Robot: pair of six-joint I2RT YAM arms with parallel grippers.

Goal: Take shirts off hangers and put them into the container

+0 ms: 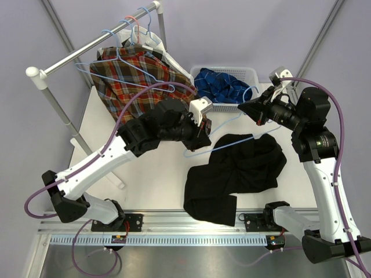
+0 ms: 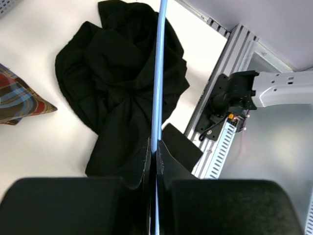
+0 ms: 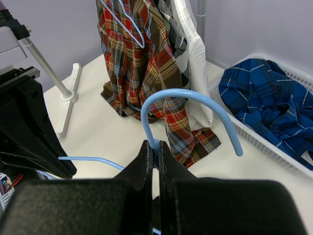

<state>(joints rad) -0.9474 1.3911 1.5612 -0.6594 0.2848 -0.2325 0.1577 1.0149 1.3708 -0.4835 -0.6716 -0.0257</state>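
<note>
We find a flat, matte white table (image 1: 153, 179) set among plain lavender-grey walls. A slotted metal base profile (image 1: 191, 217) runs along the table edge farthest from the laundry basket (image 1: 253, 72).

The basket is a rectangular, whitish plastic container with perforated sides. It holds one crumpled blue plaid shirt (image 1: 223, 87), which fills most of it.

Left of the basket stands a metal garment rail (image 1: 93, 49) with white end caps. A red-orange plaid shirt (image 1: 130, 75) hangs from it, and a white garment (image 3: 195, 63) hangs on the side of that shirt nearer the basket.

In front of the basket, a plain black shirt (image 1: 237, 168) lies in a soft, rumpled heap on the table, outside the container.

A light blue wire hanger (image 2: 159, 73), thin and bare of cloth, is held in the air between the basket and the black shirt.

The left gripper (image 1: 203, 136), in front of the basket's left end, is clenched on the hanger's straight wire, and its fingers (image 2: 145, 164) are pressed together around it.

The right gripper (image 1: 249, 110), just in front of the basket's right corner, is clenched on the foot of the hanger's curved hook. In the right wrist view the hook arches above that gripper's dark fingers (image 3: 145, 159).
</note>
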